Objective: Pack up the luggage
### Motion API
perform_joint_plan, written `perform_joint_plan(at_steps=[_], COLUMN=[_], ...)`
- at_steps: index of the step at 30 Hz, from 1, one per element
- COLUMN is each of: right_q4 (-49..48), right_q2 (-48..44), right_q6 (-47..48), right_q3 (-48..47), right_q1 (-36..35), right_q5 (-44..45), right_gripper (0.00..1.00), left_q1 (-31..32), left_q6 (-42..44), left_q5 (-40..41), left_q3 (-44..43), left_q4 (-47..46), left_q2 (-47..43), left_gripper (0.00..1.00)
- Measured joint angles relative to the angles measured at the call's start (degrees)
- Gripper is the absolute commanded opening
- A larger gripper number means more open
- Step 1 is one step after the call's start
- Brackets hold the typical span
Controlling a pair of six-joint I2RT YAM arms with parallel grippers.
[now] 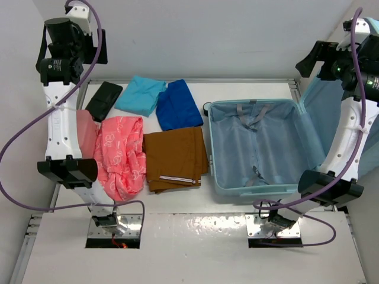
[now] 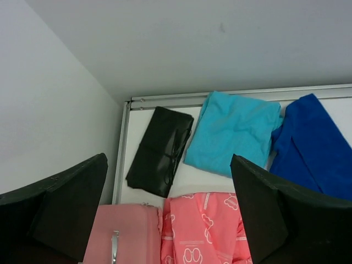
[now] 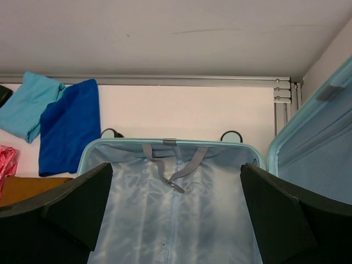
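The large pale aqua hard-shell suitcase (image 1: pixel 269 148) lies open on the right side of the white table (image 1: pixel 237 89), a folded brown cloth (image 1: pixel 176 158) just beside it, while the left gripper (image 2: pixel 169 165) and right gripper (image 3: pixel 176 168) hang above with jaws spread wide, gripping nothing.

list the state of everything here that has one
luggage: open, empty, lid standing up on the right
brown cloth: folded, flat
pink cloth: bunched up, not folded
blue cloth: folded
cyan cloth: folded
black pouch: flat, looks closed
pink case: closed, lying flat
left gripper: open, holding nothing
right gripper: open, holding nothing
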State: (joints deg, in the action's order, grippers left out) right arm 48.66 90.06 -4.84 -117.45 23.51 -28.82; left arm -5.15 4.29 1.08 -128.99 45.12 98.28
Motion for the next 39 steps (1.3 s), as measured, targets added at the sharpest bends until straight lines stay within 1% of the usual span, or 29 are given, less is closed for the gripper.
perform_joint_plan(at_steps=[4, 6, 8, 9, 10, 15, 18, 22, 27, 31, 33, 35, 39], right_q4=[0.07, 0.04, 0.09, 0.11, 0.11, 0.98, 1.01, 1.14, 1.18, 1.16, 1.14, 1.16, 1.22], right_q2=[0.0, 0.0, 0.0, 0.0, 0.02, 1.46, 3.23, 4.7, 4.72, 4.72, 4.72, 4.72, 4.74], right_q6=[-0.37, -0.52, -0.61, -0.61, -0.59, -0.31, -0.04, 0.35, 0.83, 1.42, 1.62, 1.81, 2.03], right_q3=[0.74, 1.53, 2.82, 3.58, 4.33, 6.54, 6.56, 7.43, 8.92, 9.25, 9.33, 9.51, 9.75], right_q1=[0.0, -0.02, -0.17, -0.52, -0.79, -4.5, -6.58, -8.5, -10.23, -11.47, -12.0, -12.15, -12.13], right_q5=[-0.37, -0.81, -1.36, -1.44, -1.46, -1.68, -1.66, -1.68, -1.64, -1.66, -1.66, -1.68, -1.66], right_gripper=[0.99, 0.99, 0.99, 0.99, 0.99, 0.99, 0.99, 0.99, 0.99, 0.99, 0.99, 0.99, 0.99], left_q1=[-0.52, -0.96, -1.95, -2.93, -3.89, -9.33, -11.37, -11.54, -12.52, -14.73, -16.11, -17.42, -19.02], left_q6=[0.22, 0.26, 0.15, 0.02, -0.17, -0.5, -0.5, -0.5, -0.83, -1.38, -1.55, -1.7, -1.55], left_q5=[1.22, 2.21, 3.72, 5.01, 6.16, 9.86, 11.74, 14.36, 15.69, 15.54, 14.64, 13.75, 11.98], left_q3=[1.36, 3.54, 7.1, 9.88, 12.28, 25.27, 29.55, 30.51, 31.82, 33.53, 34.1, 34.86, 36.3], left_q4=[0.35, 0.42, 1.07, 1.16, 1.66, 3.37, 4.7, 5.03, 4.35, 4.48, 4.15, 3.76, 3.19], left_q2=[-0.7, -1.86, -3.43, -4.39, -5.14, -7.1, -7.1, -7.1, -7.1, -6.38, -5.49, -4.5, -2.69], left_gripper=[1.0, 0.99, 0.95, 0.9, 0.89, 0.88, 0.85, 0.83, 0.83, 0.79, 0.79, 0.76, 0.76])
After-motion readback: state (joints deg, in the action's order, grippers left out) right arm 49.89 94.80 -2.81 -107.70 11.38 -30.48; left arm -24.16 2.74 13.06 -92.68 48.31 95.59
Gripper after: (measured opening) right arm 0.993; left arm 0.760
